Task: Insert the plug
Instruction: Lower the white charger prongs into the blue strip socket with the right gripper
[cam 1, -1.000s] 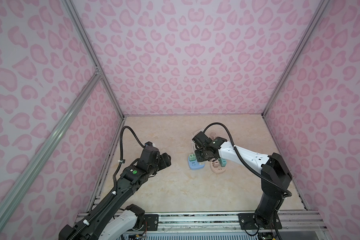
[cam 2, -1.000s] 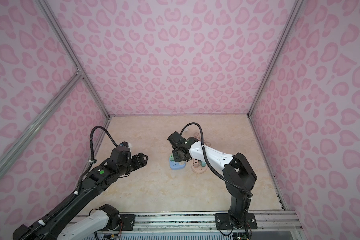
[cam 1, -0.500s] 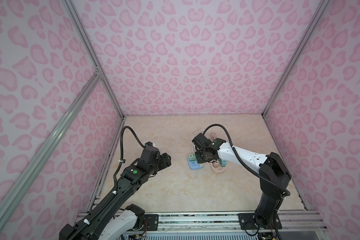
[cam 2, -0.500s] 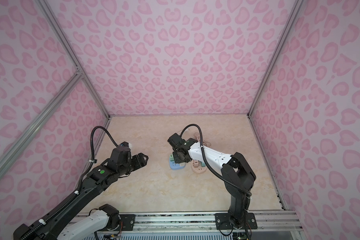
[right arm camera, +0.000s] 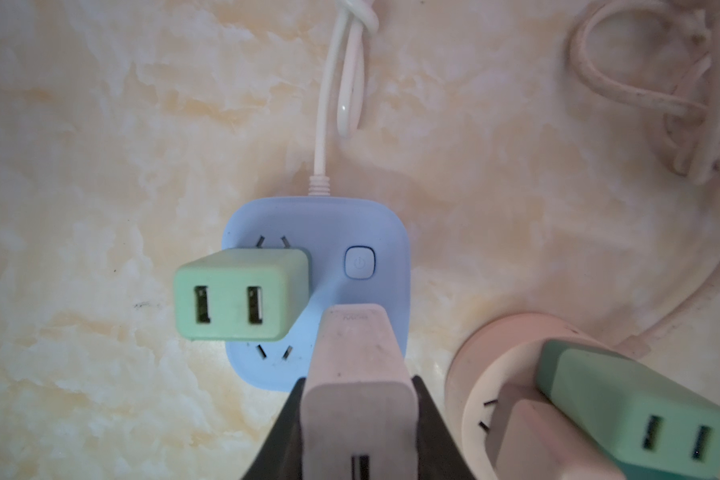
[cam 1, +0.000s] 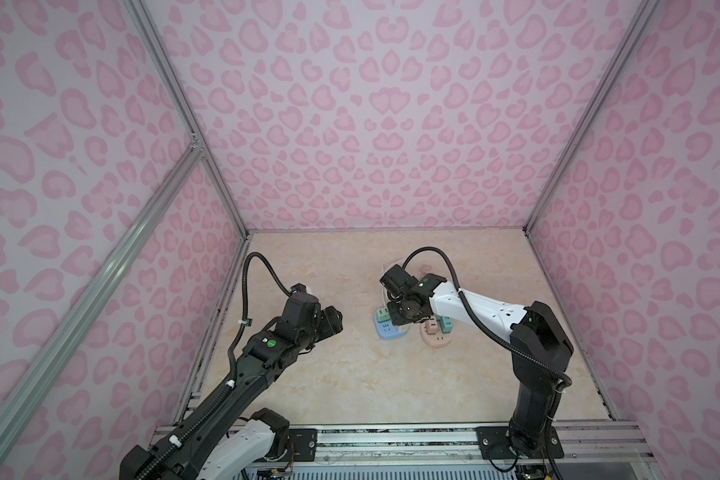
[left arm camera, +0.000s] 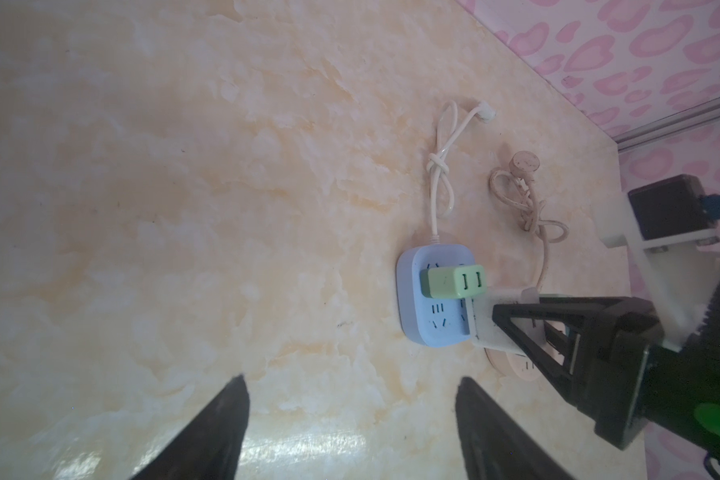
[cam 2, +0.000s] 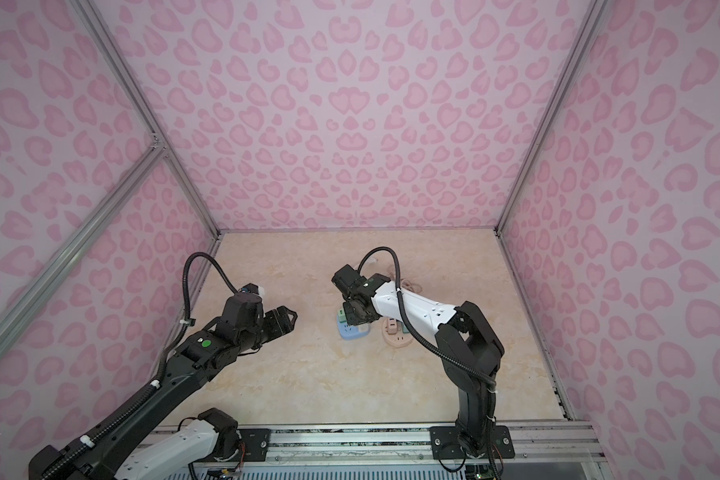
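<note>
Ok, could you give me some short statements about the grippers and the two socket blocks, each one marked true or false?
1. The right gripper grips a pale pink plug above the blue socket block. True.
2. The left gripper holds a green adapter. False: its jaws stand open and empty, apart from both blocks.
3. A light green adapter sits in the blue socket block, beside its power button. True.
4. The round pink socket block has nothing plugged in. False: a teal adapter and a pink one sit in it.
</note>
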`<state>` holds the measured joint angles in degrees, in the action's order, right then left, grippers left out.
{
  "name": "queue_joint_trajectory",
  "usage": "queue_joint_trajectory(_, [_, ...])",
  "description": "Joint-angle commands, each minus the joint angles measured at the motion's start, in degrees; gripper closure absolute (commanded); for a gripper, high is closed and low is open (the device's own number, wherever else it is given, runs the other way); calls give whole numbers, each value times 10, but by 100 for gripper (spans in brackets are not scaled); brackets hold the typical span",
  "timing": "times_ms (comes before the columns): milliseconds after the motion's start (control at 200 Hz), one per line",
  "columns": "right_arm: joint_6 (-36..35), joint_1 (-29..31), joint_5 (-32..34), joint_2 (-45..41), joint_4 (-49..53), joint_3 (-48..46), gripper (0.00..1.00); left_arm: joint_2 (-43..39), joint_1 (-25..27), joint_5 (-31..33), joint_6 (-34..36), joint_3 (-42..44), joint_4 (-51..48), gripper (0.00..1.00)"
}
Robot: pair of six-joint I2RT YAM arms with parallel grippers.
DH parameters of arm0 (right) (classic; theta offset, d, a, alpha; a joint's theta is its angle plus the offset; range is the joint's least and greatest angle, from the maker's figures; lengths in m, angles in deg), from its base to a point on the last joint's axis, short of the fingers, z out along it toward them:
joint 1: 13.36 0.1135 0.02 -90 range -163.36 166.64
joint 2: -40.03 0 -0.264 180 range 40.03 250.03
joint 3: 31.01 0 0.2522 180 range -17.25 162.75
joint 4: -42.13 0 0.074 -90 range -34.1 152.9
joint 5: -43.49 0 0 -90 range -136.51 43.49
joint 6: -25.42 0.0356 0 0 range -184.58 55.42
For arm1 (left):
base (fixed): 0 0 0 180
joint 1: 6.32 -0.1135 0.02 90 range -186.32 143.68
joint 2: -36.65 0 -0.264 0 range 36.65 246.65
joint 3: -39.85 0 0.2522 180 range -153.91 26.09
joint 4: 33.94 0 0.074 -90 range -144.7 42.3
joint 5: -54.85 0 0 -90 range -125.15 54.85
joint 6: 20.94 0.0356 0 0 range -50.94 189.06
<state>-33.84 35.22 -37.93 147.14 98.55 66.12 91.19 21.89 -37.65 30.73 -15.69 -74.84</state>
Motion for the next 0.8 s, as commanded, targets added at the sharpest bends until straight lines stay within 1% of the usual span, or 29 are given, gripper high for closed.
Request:
queue_joint_trajectory(0, [-8,0,-3,10,38,-3,100,0,0,8,4,6,22,20])
queue_joint_trajectory(160, [-3,1,-5,14,38,-7,100,5,0,5,4,9,29,20])
queue_joint_trajectory(605, [8,0,-36,64,48,-1,100,9,0,3,5,15,37,20])
queue_joint_trajectory(715, [20,0,-36,66,45,-7,100,7,0,3,5,17,37,20])
queue_joint_trajectory(795, [34,1,-18,63,52,-9,100,6,0,6,5,15,33,20])
